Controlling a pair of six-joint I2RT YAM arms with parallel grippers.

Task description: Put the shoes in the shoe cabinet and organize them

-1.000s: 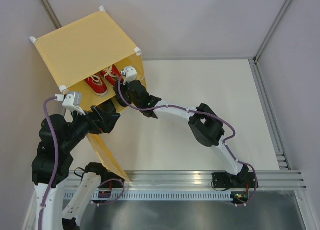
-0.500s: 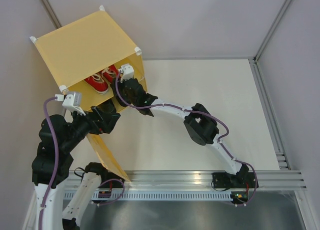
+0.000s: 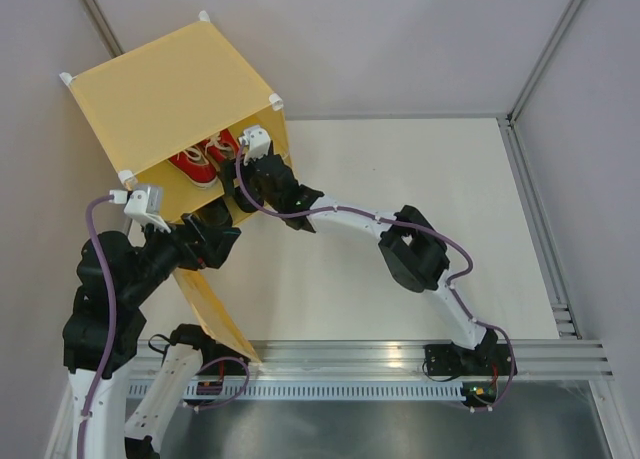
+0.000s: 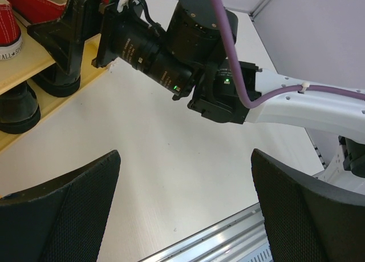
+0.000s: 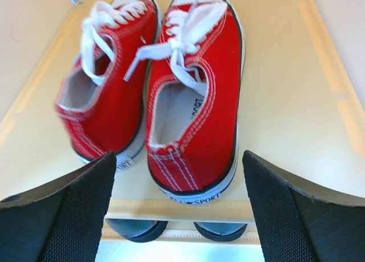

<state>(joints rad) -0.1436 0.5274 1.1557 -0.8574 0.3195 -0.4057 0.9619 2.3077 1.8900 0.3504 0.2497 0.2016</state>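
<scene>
Beneath red sneakers (image 5: 214, 102), black loafers (image 5: 137, 229) mostly hidden

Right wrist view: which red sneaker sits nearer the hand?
The sneaker on the view's right: its heel reaches the front edge of the shelf, nearest the right hand. The other sneaker sits further back.

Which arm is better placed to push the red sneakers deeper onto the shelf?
The right, probably. The open right gripper sits just behind the heels of the red sneakers at the shelf edge; the left gripper faces the table beside the cabinet instead.
</scene>
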